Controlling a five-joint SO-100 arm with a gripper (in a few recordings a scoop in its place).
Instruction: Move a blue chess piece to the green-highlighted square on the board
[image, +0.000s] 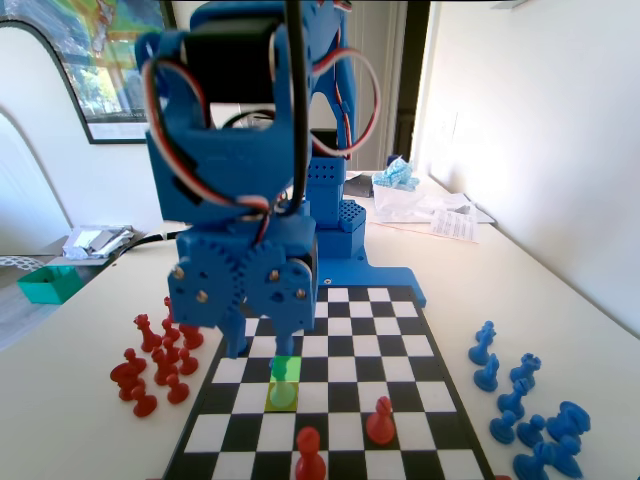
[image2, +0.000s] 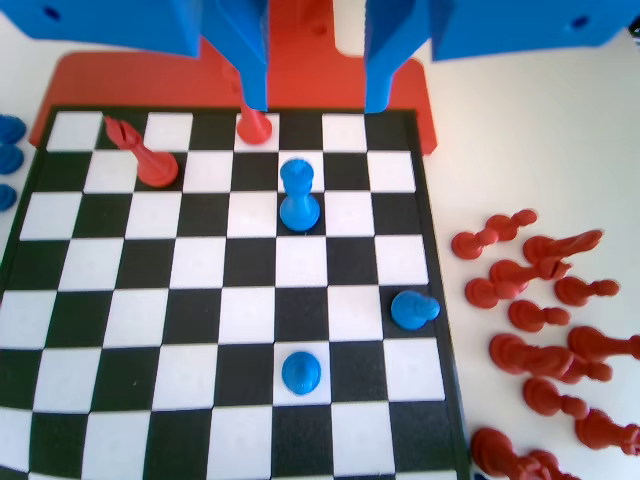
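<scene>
- Claw (image2: 315, 100) hangs open and empty above the blue chess piece (image2: 298, 196), which stands mid-board.
- In the fixed view, the pawn sits on the olive square, touching the green-highlighted square (image: 287, 368).
- I'd shift over to centre on the piece, drop straight down, straddle the head evenly, then pinch.

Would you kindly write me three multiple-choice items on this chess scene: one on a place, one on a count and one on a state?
1. In the fixed view, where do the spare red pieces lie?
A. left of the board
B. right of the board
C. on the board

2. How many red pawns can be seen on the board in the fixed view?
A. none
B. two
C. five

3. How is the gripper?
A. shut on a red pawn
B. shut on a blue piece
C. open, holding nothing

Answers:
1 A: they sit off the board's left edge.
2 B: two stand near the camera.
3 C: the wrist view shows the jaws apart with nothing between them.
</scene>
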